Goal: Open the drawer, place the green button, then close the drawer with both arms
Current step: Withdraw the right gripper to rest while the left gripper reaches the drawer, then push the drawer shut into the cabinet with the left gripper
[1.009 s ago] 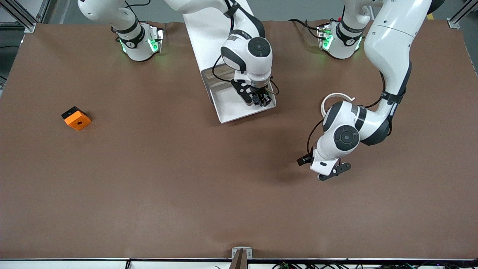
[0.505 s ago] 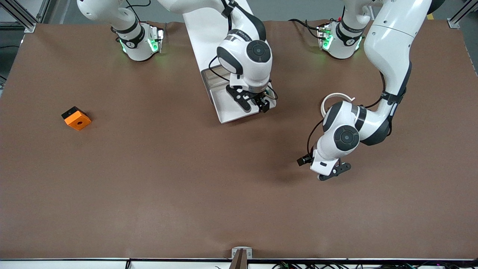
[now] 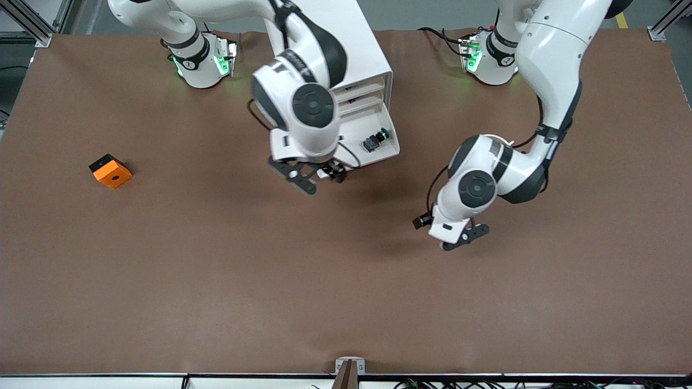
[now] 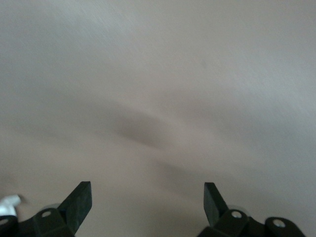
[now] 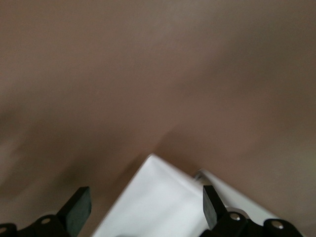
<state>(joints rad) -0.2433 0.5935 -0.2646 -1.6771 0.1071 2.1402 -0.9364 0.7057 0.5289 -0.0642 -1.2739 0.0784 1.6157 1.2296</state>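
The white cabinet (image 3: 362,38) stands between the arms' bases. Its lowest drawer (image 3: 357,129) is pulled out toward the front camera. The button (image 3: 374,141), green cap on a dark body, lies in the drawer near its front corner on the left arm's side. My right gripper (image 3: 318,176) is open and empty, up over the drawer's front edge; in the right wrist view a white drawer corner (image 5: 158,197) shows between the open right gripper (image 5: 145,202). My left gripper (image 3: 460,237) is open and empty over bare table; it also shows in the left wrist view (image 4: 148,197).
An orange square block (image 3: 111,171) with a hole lies on the brown table (image 3: 216,281) toward the right arm's end. The arms' bases (image 3: 203,62) stand along the table's edge beside the cabinet.
My right gripper has come out of the drawer toward the front camera, leaving the button lying in it. My left gripper has shifted a little toward the drawer.
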